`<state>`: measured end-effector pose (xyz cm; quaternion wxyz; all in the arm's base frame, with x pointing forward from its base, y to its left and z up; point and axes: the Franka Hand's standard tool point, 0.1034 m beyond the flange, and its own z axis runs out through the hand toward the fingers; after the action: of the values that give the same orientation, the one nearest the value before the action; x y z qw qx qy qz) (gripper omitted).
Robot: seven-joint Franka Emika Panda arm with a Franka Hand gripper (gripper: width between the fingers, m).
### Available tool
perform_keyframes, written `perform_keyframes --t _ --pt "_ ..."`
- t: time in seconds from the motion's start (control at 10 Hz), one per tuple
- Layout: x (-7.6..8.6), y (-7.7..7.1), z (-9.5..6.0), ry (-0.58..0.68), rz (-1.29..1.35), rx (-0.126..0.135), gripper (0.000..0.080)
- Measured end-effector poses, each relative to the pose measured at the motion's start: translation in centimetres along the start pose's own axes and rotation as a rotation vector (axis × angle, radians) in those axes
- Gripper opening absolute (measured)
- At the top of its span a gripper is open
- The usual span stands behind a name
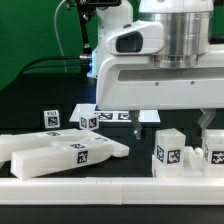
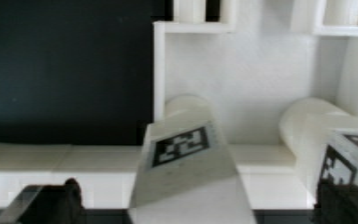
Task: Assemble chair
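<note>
In the wrist view a white chair leg [image 2: 188,165] with a black-and-white tag runs between my open gripper [image 2: 202,206]. The dark fingertips [image 2: 51,205] stand wide on either side and do not touch it. A second tagged leg [image 2: 332,140] lies beside it, and both point to a white slotted panel [image 2: 247,45]. In the exterior view the gripper [image 1: 172,120] hangs just above the tagged white part [image 1: 170,150], with another [image 1: 212,152] at the exterior view's right.
Two long tapered legs [image 1: 60,152] lie at the exterior view's left. Small tagged blocks [image 1: 52,118] [image 1: 88,120] sit behind them, by the marker board [image 1: 118,115]. A white rail [image 1: 110,190] runs along the front edge.
</note>
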<state>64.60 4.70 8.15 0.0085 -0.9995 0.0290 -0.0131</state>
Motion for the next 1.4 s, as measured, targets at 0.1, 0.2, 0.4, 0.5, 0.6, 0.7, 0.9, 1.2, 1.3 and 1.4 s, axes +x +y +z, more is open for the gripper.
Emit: perform_keyframes --t 0.1,0.2,0.4,0.5,0.6,0.7,0.9,1.2,1.3,1.4 --pt "0.0 0.02 0.0 0.0 -0.001 0.0 0.0553" --pt "-0.01 -0.07 0.0 0.0 0.066 0.004 0.037" --pt "-0.03 -0.21 0.0 0.0 0.223 0.003 0.0281" --pt "-0.06 -0.28 -0.02 0.001 0.346 -0.005 0.0281" --pt "-0.08 -0.32 -0.04 0.002 0.468 -0.007 0.0281" --pt "-0.12 -0.41 -0.04 0.004 0.587 -0.01 0.0281" --pt "-0.05 -0.57 0.0 0.009 0.974 0.007 0.0281" --pt "0.35 -0.49 -0.18 0.003 1.258 0.047 0.0284" --pt "0.28 -0.59 -0.09 -0.002 1.314 0.049 0.0284" --pt "0.25 -0.65 -0.03 -0.007 1.352 0.053 0.0284"
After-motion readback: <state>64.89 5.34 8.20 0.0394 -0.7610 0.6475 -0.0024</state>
